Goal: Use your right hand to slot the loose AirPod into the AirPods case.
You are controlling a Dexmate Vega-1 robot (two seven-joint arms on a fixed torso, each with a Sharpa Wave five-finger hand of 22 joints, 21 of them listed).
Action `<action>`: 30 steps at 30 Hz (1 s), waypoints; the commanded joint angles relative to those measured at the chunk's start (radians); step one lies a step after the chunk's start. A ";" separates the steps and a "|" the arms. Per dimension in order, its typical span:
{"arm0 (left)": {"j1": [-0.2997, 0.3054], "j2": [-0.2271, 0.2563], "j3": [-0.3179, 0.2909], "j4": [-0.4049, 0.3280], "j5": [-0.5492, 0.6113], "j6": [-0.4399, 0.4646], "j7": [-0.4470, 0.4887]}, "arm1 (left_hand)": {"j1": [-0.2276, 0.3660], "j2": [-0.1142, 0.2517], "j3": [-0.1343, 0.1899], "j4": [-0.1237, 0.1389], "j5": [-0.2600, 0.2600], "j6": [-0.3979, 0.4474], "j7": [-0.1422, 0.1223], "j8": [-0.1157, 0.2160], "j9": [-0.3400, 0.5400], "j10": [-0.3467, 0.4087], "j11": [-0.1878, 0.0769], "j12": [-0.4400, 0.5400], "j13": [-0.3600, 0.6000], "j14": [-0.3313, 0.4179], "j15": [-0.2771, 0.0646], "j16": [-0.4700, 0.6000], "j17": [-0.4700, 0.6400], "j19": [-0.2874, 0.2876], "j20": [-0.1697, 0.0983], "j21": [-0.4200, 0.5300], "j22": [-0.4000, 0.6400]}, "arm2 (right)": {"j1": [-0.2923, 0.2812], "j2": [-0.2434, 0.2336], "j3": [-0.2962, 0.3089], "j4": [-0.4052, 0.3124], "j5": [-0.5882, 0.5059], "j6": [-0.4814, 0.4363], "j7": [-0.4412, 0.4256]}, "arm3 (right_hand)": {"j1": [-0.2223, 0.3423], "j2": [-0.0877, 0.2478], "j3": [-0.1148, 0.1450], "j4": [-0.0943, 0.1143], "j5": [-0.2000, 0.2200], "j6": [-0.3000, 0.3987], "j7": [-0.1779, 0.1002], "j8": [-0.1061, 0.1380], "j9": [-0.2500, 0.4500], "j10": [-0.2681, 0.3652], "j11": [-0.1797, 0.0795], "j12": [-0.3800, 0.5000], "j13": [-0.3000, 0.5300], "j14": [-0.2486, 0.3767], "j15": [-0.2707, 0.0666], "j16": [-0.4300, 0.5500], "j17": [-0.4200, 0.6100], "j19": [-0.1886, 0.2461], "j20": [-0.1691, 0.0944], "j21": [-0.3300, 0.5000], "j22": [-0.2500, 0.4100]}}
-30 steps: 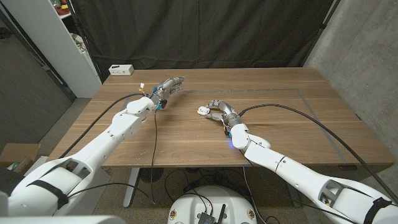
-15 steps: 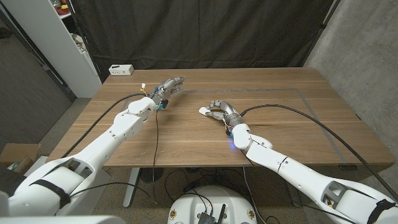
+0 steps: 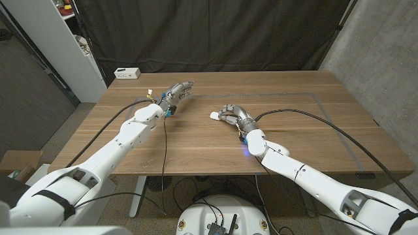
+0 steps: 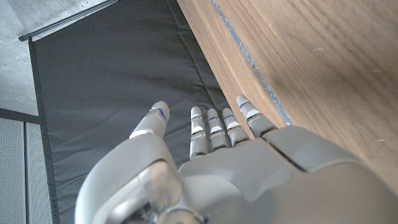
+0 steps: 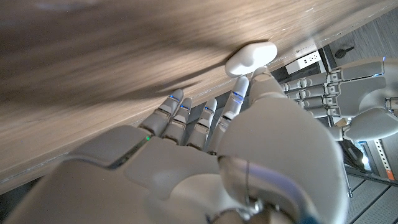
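The white case [image 5: 250, 58] lies flat on the table [image 3: 196, 140], long axis toward the left hand [image 3: 178, 92]; the right hand [image 3: 234, 115] reaches it, fingertips [image 5: 239, 86] touching its near edge, fingers slightly apart. The left hand's fingers are straight, holding nothing.

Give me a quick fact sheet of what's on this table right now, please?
Table: wooden table
Right hand: right hand reaching at a small white object, fingertips at it
White object: AirPods case, appears closed; on the table
Loose AirPod: cannot make it out
Left hand: left hand holding nothing, fingers extended
Far corner: small white box
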 commanded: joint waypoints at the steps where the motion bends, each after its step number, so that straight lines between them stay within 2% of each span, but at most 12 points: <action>1: 0.033 -0.007 -0.019 0.016 -0.018 -0.052 0.001 | 0.006 0.001 0.001 -0.005 0.004 0.002 -0.007 -0.004 0.006 0.010 0.004 0.003 0.003 0.003 -0.010 0.003 0.001 0.007 -0.001 -0.002 0.004 | -0.018 -0.052 0.013 -0.059 -0.012 0.004 0.042 | -0.009 -0.013 -0.006 -0.004 -0.006 -0.027 0.023 -0.018 -0.002 -0.013 0.009 -0.009 0.002 -0.004 -0.141 -0.007 0.004 -0.005 0.010 -0.003 0.000; 8: 0.044 -0.007 -0.027 0.020 -0.019 -0.085 0.001 | 0.006 0.001 0.001 -0.005 0.004 0.004 -0.007 -0.003 0.006 0.012 0.002 0.004 0.003 0.004 -0.009 0.003 0.001 0.007 -0.001 -0.002 0.004 | -0.038 -0.071 0.037 -0.099 -0.012 -0.002 0.038 | -0.051 -0.013 -0.019 0.010 -0.012 -0.079 0.030 -0.049 -0.006 -0.030 0.012 -0.018 0.003 -0.012 -0.133 -0.010 0.009 -0.003 0.018 -0.002 0.000; 10: 0.048 -0.004 -0.030 0.010 -0.017 -0.085 0.011 | 0.006 0.000 0.001 -0.005 0.004 0.003 -0.010 -0.003 0.006 0.014 0.002 0.005 0.003 0.004 -0.009 0.003 0.001 0.008 -0.002 -0.002 0.004 | -0.042 -0.075 0.049 -0.105 -0.003 -0.001 0.039 | -0.057 -0.014 -0.021 0.009 -0.014 -0.093 0.016 -0.058 -0.008 -0.031 -0.008 -0.020 0.002 -0.008 -0.137 -0.009 0.009 0.006 0.015 0.002 0.000; 12: 0.052 -0.003 -0.033 0.009 -0.017 -0.096 0.010 | 0.006 0.000 0.001 -0.005 0.004 0.005 -0.013 -0.002 0.006 0.015 0.001 0.005 0.003 0.004 -0.010 0.003 0.001 0.007 -0.001 -0.002 0.004 | -0.045 -0.081 0.060 -0.116 0.003 -0.006 0.040 | -0.063 -0.014 -0.022 0.005 -0.016 -0.127 -0.018 -0.075 -0.011 -0.029 -0.010 -0.022 0.001 0.002 -0.143 -0.007 0.008 0.024 0.008 0.005 0.000; 15: 0.057 0.002 -0.037 -0.003 -0.016 -0.095 0.019 | 0.006 0.000 0.001 -0.006 0.004 0.005 -0.014 -0.002 0.006 0.016 0.001 0.005 0.003 0.004 -0.010 0.003 0.001 0.008 -0.001 -0.002 0.004 | -0.047 -0.092 0.073 -0.146 0.000 -0.037 0.044 | -0.068 -0.014 -0.021 -0.006 -0.019 -0.171 -0.022 -0.092 -0.018 -0.032 0.003 -0.027 -0.001 0.037 -0.142 0.002 0.007 0.087 -0.008 0.020 0.000; 17: 0.057 0.003 -0.039 0.002 -0.018 -0.108 0.008 | 0.006 -0.001 0.001 -0.006 0.004 0.003 -0.017 -0.003 0.006 0.015 0.001 0.005 0.003 0.005 -0.012 0.003 0.001 0.007 0.000 -0.002 0.004 | -0.049 -0.099 0.086 -0.162 0.011 -0.047 0.051 | -0.057 -0.015 -0.017 -0.022 -0.020 -0.221 0.005 -0.102 -0.022 -0.037 0.011 -0.032 -0.003 0.059 -0.143 0.004 0.005 0.144 -0.028 0.032 0.001; 22: 0.062 0.001 -0.045 0.008 -0.023 -0.129 0.003 | 0.006 -0.001 0.000 -0.006 0.004 0.004 -0.020 -0.003 0.006 0.014 0.001 0.004 0.003 0.005 -0.013 0.003 0.001 0.008 -0.001 -0.002 0.004 | -0.055 -0.113 0.111 -0.196 0.032 -0.074 0.062 | -0.054 -0.014 -0.016 -0.029 -0.022 -0.266 0.014 -0.106 -0.026 -0.041 0.023 -0.035 -0.005 0.070 -0.145 0.004 0.006 0.195 -0.046 0.040 0.001; 24: 0.069 0.007 -0.048 -0.007 -0.021 -0.120 0.018 | 0.006 -0.001 0.000 -0.006 0.004 0.003 -0.021 -0.003 0.006 0.014 0.001 0.004 0.003 0.005 -0.013 0.003 0.001 0.007 -0.001 -0.003 0.004 | -0.053 -0.113 0.116 -0.203 0.028 -0.094 0.057 | -0.035 -0.006 -0.007 -0.041 -0.021 -0.299 0.006 -0.109 -0.027 -0.041 0.029 -0.036 -0.006 0.073 -0.145 0.002 0.005 0.219 -0.058 0.042 0.001; 26: 0.072 0.007 -0.052 -0.001 -0.023 -0.135 0.010 | 0.006 -0.001 0.000 -0.006 0.004 0.003 -0.021 -0.003 0.006 0.014 0.000 0.004 0.003 0.005 -0.014 0.003 0.001 0.007 -0.001 -0.002 0.004 | -0.049 -0.111 0.128 -0.204 0.045 -0.103 0.062 | -0.002 0.009 0.010 -0.058 -0.024 -0.338 -0.031 -0.105 -0.028 -0.040 0.032 -0.036 -0.007 0.082 -0.148 0.000 0.004 0.242 -0.073 0.039 0.000; 27: 0.075 0.010 -0.054 -0.008 -0.024 -0.130 0.016 | 0.006 -0.001 0.000 -0.006 0.004 0.002 -0.022 -0.003 0.006 0.015 0.000 0.004 0.003 0.005 -0.014 0.003 0.001 0.007 -0.001 -0.003 0.004 | -0.047 -0.109 0.134 -0.204 0.055 -0.108 0.064 | 0.002 0.010 0.012 -0.060 -0.026 -0.363 -0.013 -0.108 -0.028 -0.040 0.033 -0.037 -0.007 0.083 -0.148 -0.001 0.004 0.245 -0.077 0.036 0.000; 29: 0.080 0.011 -0.058 -0.009 -0.025 -0.136 0.019 | 0.006 -0.001 0.000 -0.006 0.004 0.003 -0.021 -0.003 0.006 0.014 0.000 0.004 0.003 0.005 -0.014 0.003 0.001 0.006 -0.001 -0.003 0.004 | -0.041 -0.110 0.145 -0.210 0.068 -0.123 0.070 | 0.008 0.012 0.015 -0.062 -0.029 -0.374 -0.030 -0.105 -0.028 -0.041 0.033 -0.038 -0.008 0.083 -0.148 -0.003 0.004 0.256 -0.084 0.035 0.000; 30: 0.082 0.012 -0.059 -0.014 -0.024 -0.134 0.024 | 0.005 -0.001 0.000 -0.006 0.004 0.003 -0.023 -0.003 0.006 0.014 0.000 0.004 0.003 0.005 -0.014 0.003 0.001 0.006 0.000 -0.003 0.004 | -0.035 -0.117 0.148 -0.217 0.076 -0.131 0.084 | 0.009 0.017 0.017 -0.061 -0.030 -0.390 0.005 -0.105 -0.029 -0.043 0.032 -0.039 -0.009 0.082 -0.148 -0.005 0.005 0.259 -0.086 0.031 0.000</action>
